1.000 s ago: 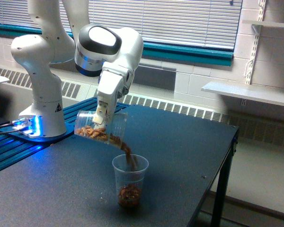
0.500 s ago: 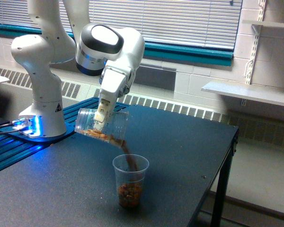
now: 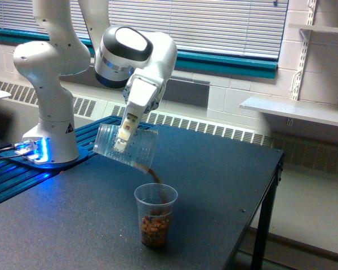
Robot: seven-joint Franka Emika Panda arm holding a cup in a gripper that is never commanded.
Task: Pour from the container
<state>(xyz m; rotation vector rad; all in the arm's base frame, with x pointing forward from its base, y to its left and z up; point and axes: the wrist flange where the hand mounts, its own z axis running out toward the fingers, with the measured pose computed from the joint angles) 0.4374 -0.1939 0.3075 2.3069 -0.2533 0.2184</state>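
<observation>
Your white gripper [image 3: 124, 136] is pinching the clear tapered plastic cup [image 3: 125, 148], tipped mouth-down above the black table [image 3: 214, 180]. Brown nut pieces [image 3: 152, 174] spill off its lip into the upright clear rolled-rim cup [image 3: 155, 216] just below, partly filled.

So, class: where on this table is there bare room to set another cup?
Free: the table between the receiving cup and its right edge in the exterior view, and the near-left corner. Crowded: beneath the tilted container in the gripper, near the robot base.
</observation>
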